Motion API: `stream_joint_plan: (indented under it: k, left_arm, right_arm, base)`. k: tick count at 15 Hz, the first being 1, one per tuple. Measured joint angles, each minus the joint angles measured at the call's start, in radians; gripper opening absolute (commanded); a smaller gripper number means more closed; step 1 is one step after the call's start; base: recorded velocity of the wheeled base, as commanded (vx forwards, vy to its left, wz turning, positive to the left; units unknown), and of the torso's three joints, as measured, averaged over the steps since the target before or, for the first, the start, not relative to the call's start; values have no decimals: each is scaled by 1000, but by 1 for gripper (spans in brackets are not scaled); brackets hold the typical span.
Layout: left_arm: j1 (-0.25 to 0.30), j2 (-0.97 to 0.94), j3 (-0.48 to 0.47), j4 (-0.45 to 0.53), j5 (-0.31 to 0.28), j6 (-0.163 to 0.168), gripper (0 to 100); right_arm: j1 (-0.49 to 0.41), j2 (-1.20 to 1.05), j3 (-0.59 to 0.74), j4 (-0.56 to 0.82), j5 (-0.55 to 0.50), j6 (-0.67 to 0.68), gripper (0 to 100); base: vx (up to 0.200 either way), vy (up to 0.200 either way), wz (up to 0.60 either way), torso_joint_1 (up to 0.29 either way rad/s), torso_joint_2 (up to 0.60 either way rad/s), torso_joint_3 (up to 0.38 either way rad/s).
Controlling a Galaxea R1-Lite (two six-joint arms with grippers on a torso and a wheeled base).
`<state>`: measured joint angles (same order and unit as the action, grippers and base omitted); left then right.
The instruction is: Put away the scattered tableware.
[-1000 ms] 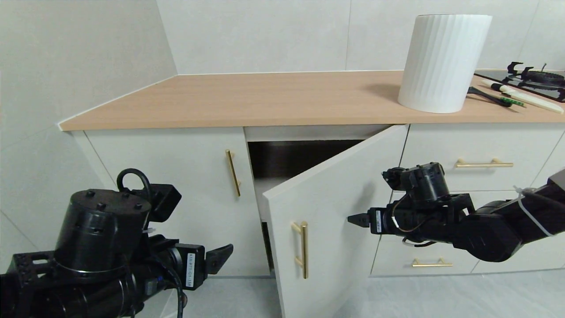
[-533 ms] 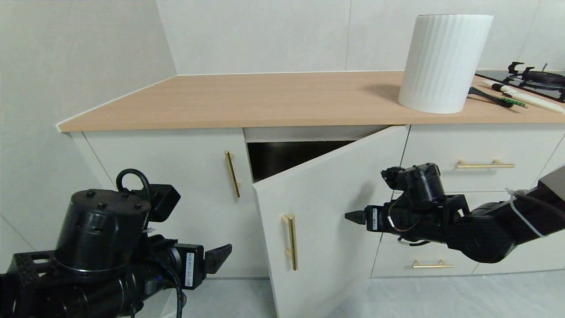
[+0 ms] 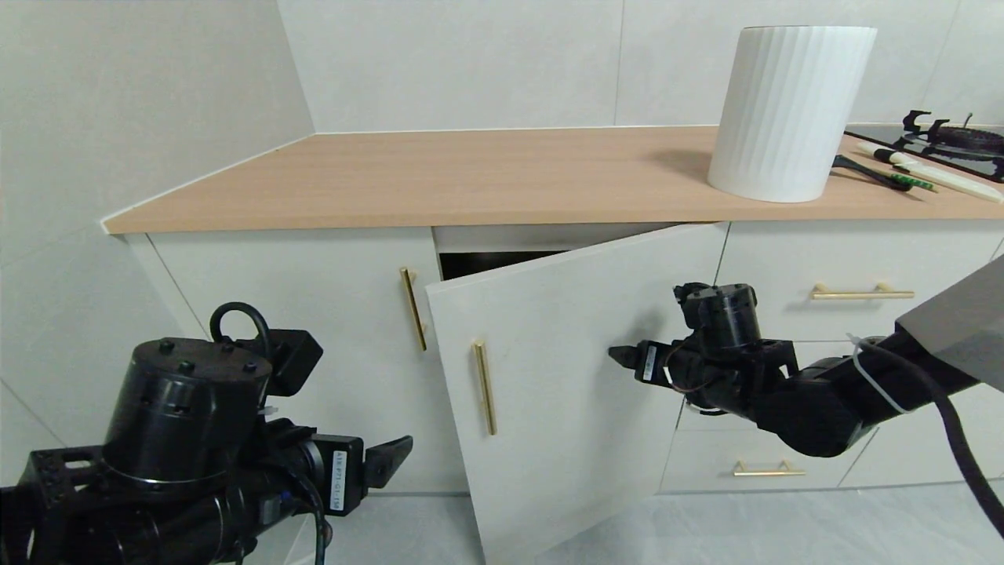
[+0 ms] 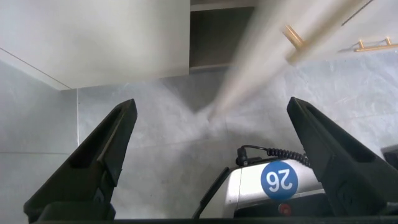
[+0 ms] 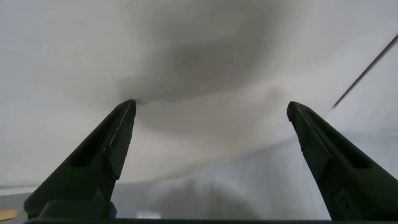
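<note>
The white cabinet door [image 3: 565,377] with a gold handle [image 3: 485,388] stands slightly ajar under the wooden countertop [image 3: 471,173]. My right gripper [image 3: 620,355] is open, its fingertips against the door's outer face [image 5: 199,56]. Low at the left, my left gripper [image 3: 392,459] is open and holds nothing; past it, in its wrist view, the door's edge [image 4: 261,81] and handle [image 4: 295,40] show. Several utensils [image 3: 902,169] lie on the counter at the far right: one black-handled, one green, one long and white.
A tall white ribbed container [image 3: 788,110] stands on the counter beside the utensils. A gas hob [image 3: 953,137] sits behind them. Drawers with gold handles [image 3: 861,293] lie right of the door. Tiled floor [image 4: 161,124] runs below.
The cabinet door has swung from about half open to almost shut, with my right gripper moving left and forward against it. The left arm has kept still.
</note>
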<state>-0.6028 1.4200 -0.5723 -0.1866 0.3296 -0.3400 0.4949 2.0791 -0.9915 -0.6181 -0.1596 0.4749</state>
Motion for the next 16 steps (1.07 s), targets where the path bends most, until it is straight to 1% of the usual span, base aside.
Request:
stream_joint_plan:
  k: [3,8,11,16]
  left_arm:
    - [0,3,0,0,0,0,100]
    - [0,10,1,0,0,-1,100]
    - [0,13,1,-1,0,-1,100]
    - [0,14,1,-1,0,-1,100]
  right_arm:
    - [0,35,-27,-2,-49,13,100]
    - [0,99,-77,-84,-154,24,100]
    - [-4,139,-122,-91,-214,24,100]
    - [-13,208,-198,-143,-307,23,100]
  base:
    - [0,0,0,0,0,0]
    - [0,0,0,0,0,0]
    - [0,0,0,0,0,0]
    - [0,0,0,0,0,0]
